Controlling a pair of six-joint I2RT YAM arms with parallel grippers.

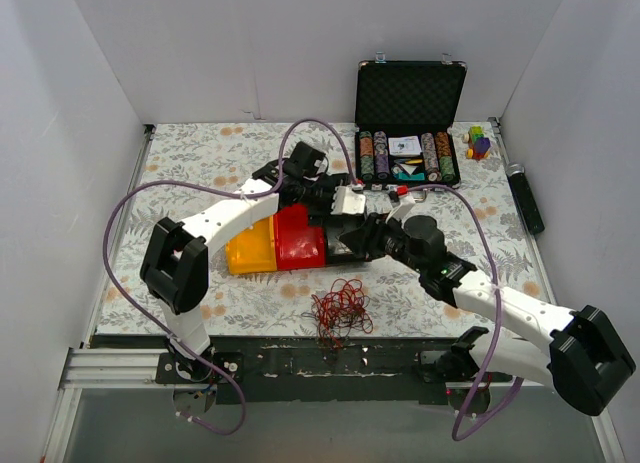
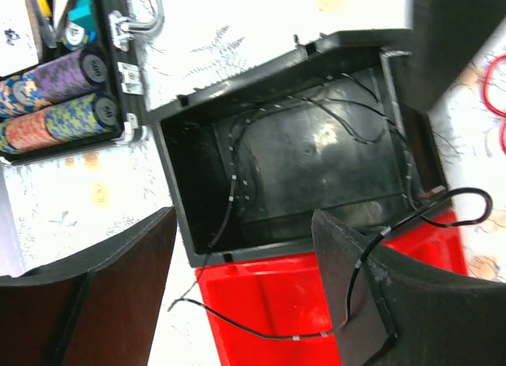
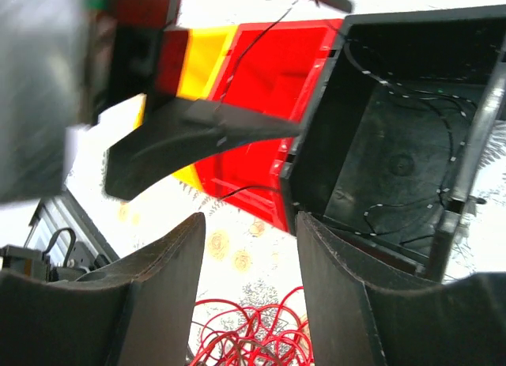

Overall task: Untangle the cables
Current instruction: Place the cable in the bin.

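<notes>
- Step in hand, as I read it: getting the black wire (image 2: 296, 337) out of the black bin (image 2: 316, 160). Untangling looks barely begun.
- Black wire: mostly coiled inside the black bin. One strand spills out across the red bin (image 2: 261, 295) touching it and lies over one finger of your left gripper (image 2: 245, 216).
- Left gripper: at the black bin's mouth, jaws well apart, nothing clamped.
- Right gripper (image 3: 249, 224): beside the black bin, jaws apart, empty.
- Red cable tangle (image 1: 340, 311): on the table on the near side of the black bin, apart from it.
- Next: pinch the spilled strand and draw it slowly away from the bin. It's thin, so expect snags on the rim.
</notes>
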